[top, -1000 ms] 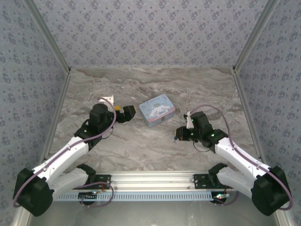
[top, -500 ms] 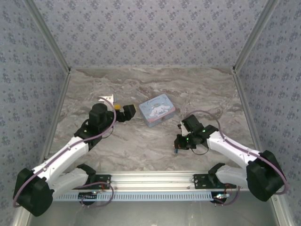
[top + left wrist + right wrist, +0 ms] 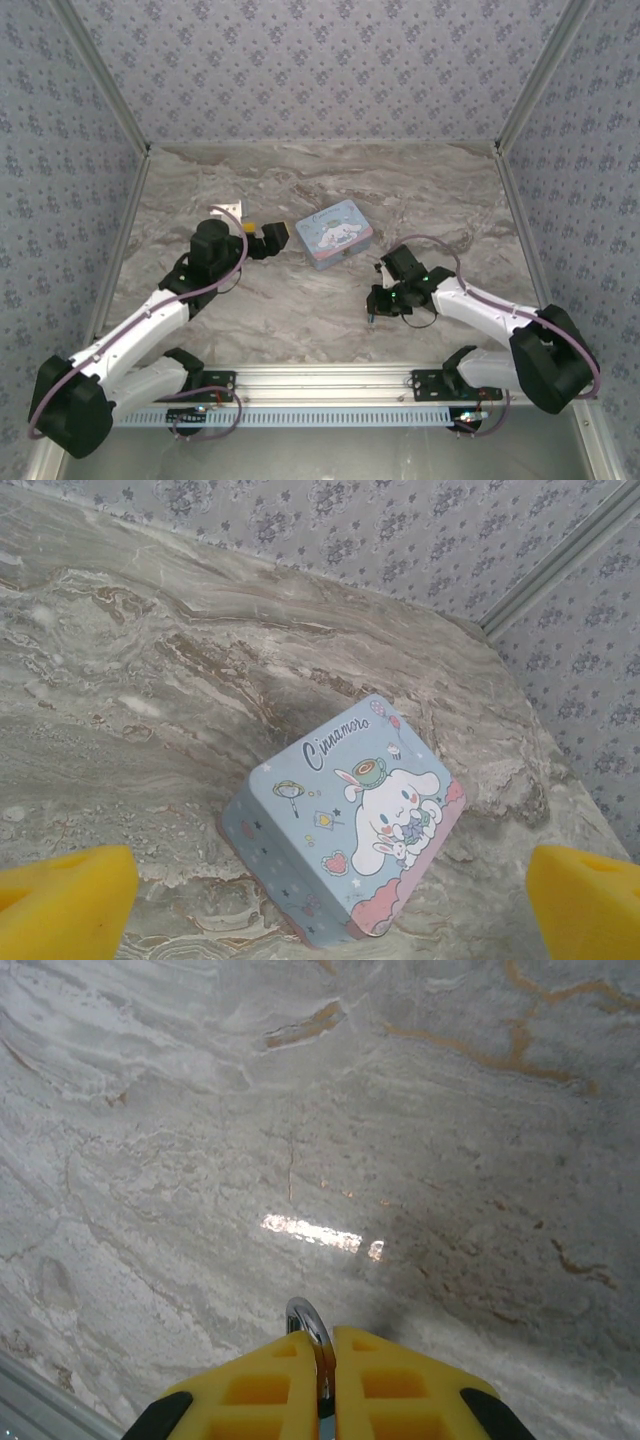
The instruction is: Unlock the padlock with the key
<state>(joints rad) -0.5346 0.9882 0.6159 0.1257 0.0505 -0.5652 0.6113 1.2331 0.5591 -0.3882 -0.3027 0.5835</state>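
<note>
Your right pincer [image 3: 327,1352] is clamped tight on the padlock [image 3: 309,1318]. In the right wrist view the thin silvery shackle loop sticks out of the slit between the two yellow fingers [image 3: 262,1385], which are pressed nearly together. The lock body is hidden behind the fingers, so you can't read which way it faces. The pincer points steeply down at the marble counter [image 3: 300,320], with the shackle tip close over it; can't tell whether it touches. From the top camera that puts the lock right of centre on the counter, nearer the arm bases than the cartoon tin [image 3: 335,233] and well apart from it. The right arm is folded inward, elbow out to the right. Your left pincer [image 3: 270,238] is wide, holding nothing: both yellow tips sit at the bottom corners of the left wrist view, with the tin framed between and beyond them, not touching either. The tin lies flat, lid up, turned at an angle, just right of the left pincer in the top view.
</note>
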